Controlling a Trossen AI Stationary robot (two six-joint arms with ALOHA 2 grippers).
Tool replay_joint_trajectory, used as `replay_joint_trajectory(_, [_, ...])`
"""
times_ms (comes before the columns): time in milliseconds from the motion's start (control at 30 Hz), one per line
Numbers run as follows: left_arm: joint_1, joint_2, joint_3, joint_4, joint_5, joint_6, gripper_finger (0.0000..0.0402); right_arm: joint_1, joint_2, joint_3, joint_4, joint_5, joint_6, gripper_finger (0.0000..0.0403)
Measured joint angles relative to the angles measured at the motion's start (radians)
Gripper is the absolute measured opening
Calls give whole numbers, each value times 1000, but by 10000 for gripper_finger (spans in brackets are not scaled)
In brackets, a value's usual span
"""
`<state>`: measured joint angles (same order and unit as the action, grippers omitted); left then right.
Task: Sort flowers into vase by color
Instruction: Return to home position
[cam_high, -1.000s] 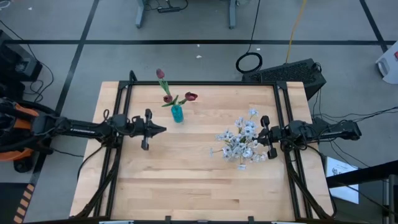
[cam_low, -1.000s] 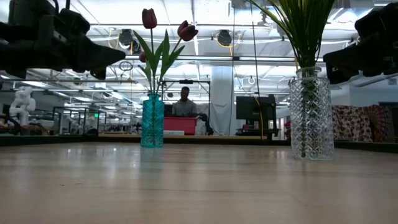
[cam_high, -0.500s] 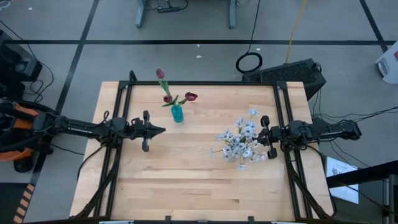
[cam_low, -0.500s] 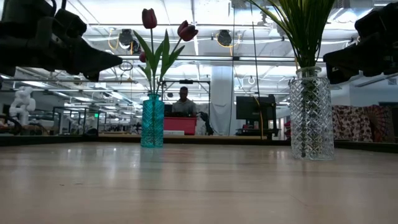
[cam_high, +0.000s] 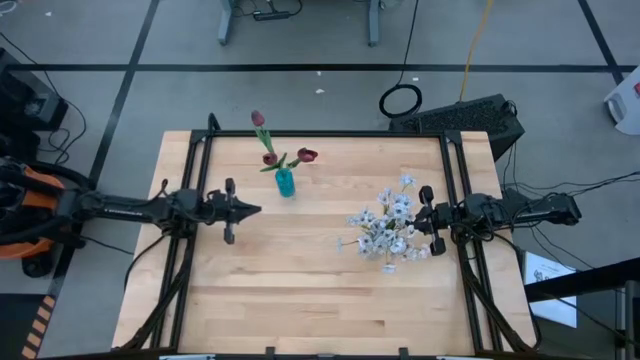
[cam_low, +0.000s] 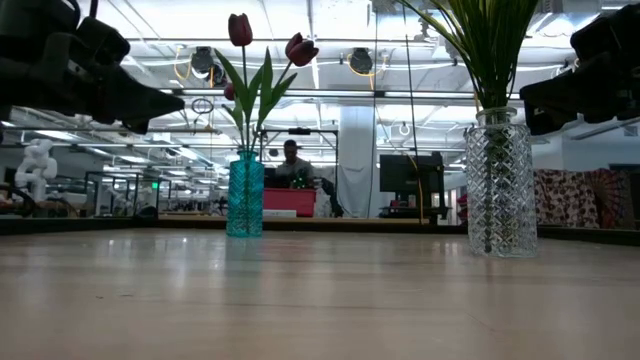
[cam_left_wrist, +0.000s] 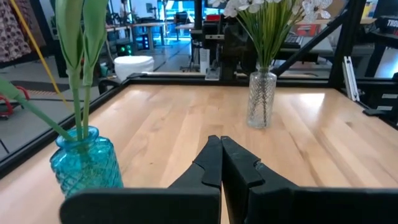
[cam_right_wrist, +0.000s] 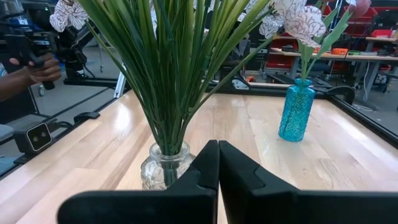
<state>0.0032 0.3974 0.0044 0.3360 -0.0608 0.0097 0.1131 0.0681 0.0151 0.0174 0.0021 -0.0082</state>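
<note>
Two vases (cam_high: 285, 184) stand between the left pincer (cam_left_wrist: 221, 139) and right pincer (cam_right_wrist: 218, 144).

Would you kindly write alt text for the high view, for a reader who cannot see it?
From above, a wooden table holds a blue vase of red tulips and, farther right, a bunch of white flowers. The left pincer hovers near the vase, the right pincer beside the flowers.
</note>
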Motion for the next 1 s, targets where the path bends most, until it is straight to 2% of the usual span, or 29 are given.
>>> replay_joint_trajectory(500, [0,-284,0,-291,-17,-1,0,0,0,0,0,0,0,0])
replay_joint_trajectory(667, [0,-367,0,-310,-3,21,0,0,0,0,1,1,-10,0])
replay_joint_trajectory(1000, [0,-397,0,-315,8,48,0,0,0,-1,6,3,25,0])
